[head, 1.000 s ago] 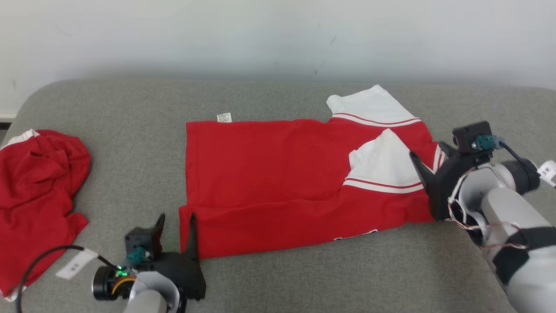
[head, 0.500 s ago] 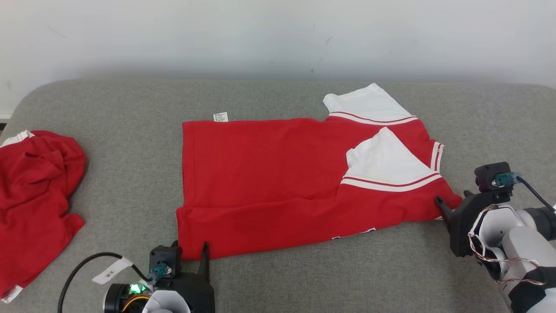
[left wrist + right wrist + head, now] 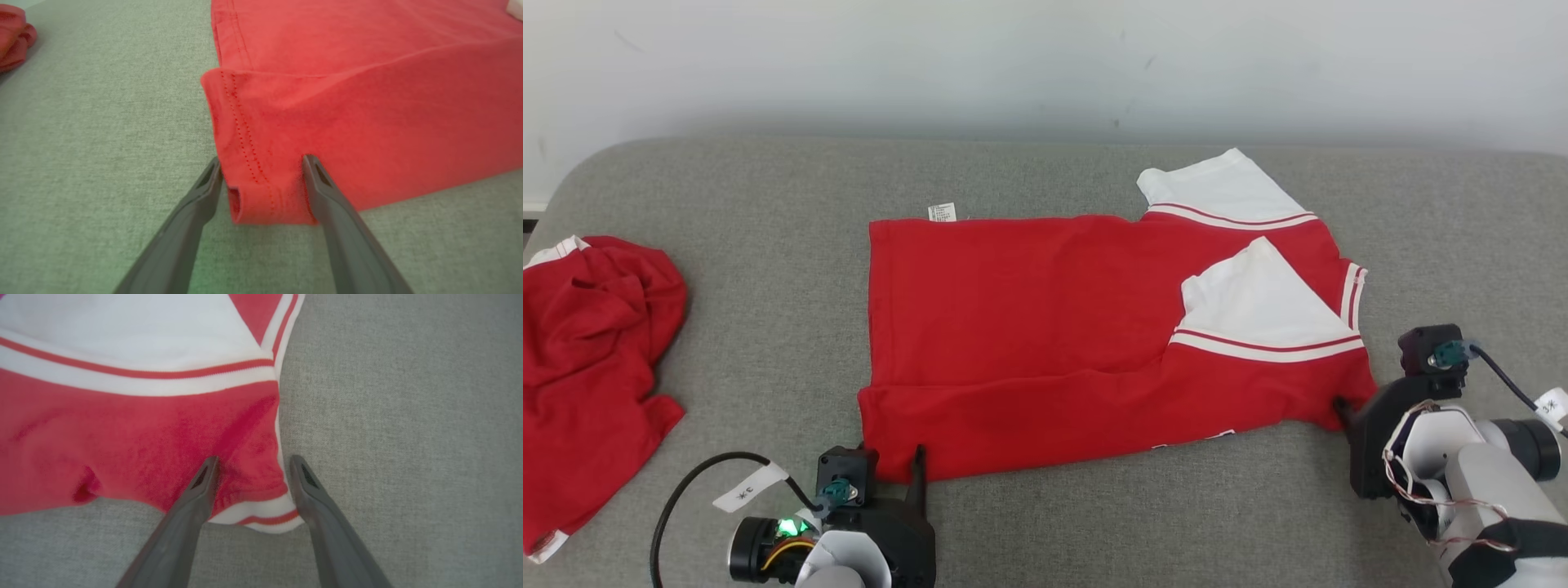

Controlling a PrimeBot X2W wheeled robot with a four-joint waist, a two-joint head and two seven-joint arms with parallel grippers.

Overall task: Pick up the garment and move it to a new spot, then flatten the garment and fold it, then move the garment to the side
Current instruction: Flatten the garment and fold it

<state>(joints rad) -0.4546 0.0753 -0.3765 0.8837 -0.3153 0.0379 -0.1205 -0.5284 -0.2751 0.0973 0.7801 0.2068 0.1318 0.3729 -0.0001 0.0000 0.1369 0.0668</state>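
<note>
**Shirt laid out and part-folded; both grippers set at its near corners**

The garment [image 3: 1045,327], a red shirt with white sleeves, lies spread in the middle of the grey padded bench [image 3: 727,204], slightly towards the right end. It looks flattened already. A strip along its near edge is doubled over onto the body, and one white sleeve [image 3: 1258,302] is turned in on top of the red, so I judge that the move to a new spot and the flattening are done and the folding is under way.

The left gripper [image 3: 261,161] sits at the shirt's near-left corner. Its fingers are spread, with the stitched hem of the doubled strip between them, and they have not pinched it. The right gripper [image 3: 254,458] is at the near-right corner, where a white band with a red stripe edges the cloth. Its fingers also stand apart, one over the red cloth and one at the cloth's edge beside the bare bench, and nothing is gripped.

What seems to be left is to close on both corners, carry the near edge over towards the far edge, make any last fold, and then shift the bundle aside. A second red garment [image 3: 592,359] lies crumpled at the bench's left end, well apart from the shirt.
</note>
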